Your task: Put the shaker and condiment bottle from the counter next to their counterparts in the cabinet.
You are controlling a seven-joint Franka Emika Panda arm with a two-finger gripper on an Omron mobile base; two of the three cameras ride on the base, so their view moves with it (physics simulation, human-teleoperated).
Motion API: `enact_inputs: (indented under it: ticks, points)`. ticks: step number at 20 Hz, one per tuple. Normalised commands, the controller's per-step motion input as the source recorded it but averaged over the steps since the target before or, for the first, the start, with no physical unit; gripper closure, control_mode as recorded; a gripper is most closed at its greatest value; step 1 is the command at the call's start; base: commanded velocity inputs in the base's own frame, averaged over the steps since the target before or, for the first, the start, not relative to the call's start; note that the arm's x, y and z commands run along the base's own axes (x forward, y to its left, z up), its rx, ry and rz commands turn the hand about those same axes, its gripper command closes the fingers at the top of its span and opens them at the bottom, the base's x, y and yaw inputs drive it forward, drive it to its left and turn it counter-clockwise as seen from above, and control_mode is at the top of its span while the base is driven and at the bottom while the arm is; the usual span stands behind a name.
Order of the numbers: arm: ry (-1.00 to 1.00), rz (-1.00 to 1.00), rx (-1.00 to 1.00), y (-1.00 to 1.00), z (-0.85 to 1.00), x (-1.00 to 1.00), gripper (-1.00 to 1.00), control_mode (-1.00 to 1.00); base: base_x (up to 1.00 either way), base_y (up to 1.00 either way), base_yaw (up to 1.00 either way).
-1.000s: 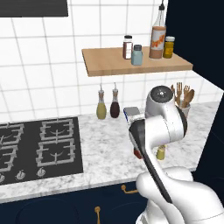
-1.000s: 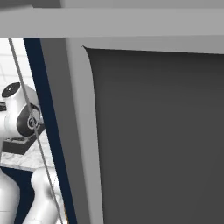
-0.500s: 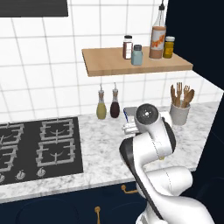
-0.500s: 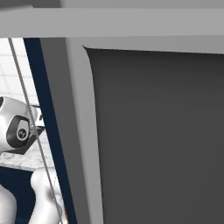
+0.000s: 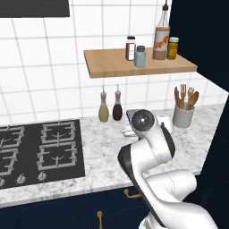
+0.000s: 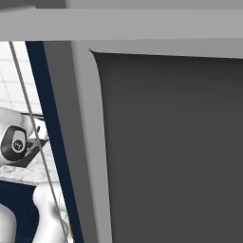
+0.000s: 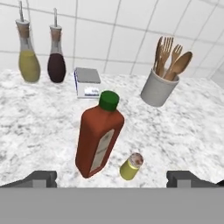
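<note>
Hand view: condiment bottle upright on marble counter; shaker just beside it.
Gripper: jaws wide apart, holding nothing, both things between the fingertips.
Left base view: cabinet bears counterparts.

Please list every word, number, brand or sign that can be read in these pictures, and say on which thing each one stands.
No text can be read.
Red sauce bottle: its label carries a pale panel, too blurred to read.
Tall clear bottle on the wooden shelf: pale marks on the orange label, too small to read.
Small white box: blue marks on its front, too small to read.
Yellow-green shaker: no lettering visible.
</note>
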Motion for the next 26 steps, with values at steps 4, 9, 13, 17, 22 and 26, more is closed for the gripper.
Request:
enact_inputs:
  ticks: [4, 9, 13, 17, 22, 26]
  points:
    - [-0.05, -0.1, 0.06, 0.04, 0.0, -0.01, -1.0, -1.0, 0.0, 0.0, 0.0]
    - [-0.08, -0.1, 0.07, 0.01, -0.1, -0.01, -1.0, -1.0, 0.0, 0.0, 0.0]
    - [-0.1, -0.11, 0.02, 0.09, -0.22, 0.0, -1.0, -1.0, 0.0, 0.0, 0.0]
    - [-0.11, -0.08, 0.0, 0.2, -0.24, 0.0, -1.0, -1.0, 0.0, 0.0, 0.0]
    - [-0.09, -0.03, 0.0, 0.19, -0.16, 0.0, -1.0, -1.0, 0.0, 0.0, 0.0]
    - [-0.07, 0.0, 0.0, 0.15, -0.11, 0.07, -1.0, -1.0, 0.0, 0.0, 0.0]
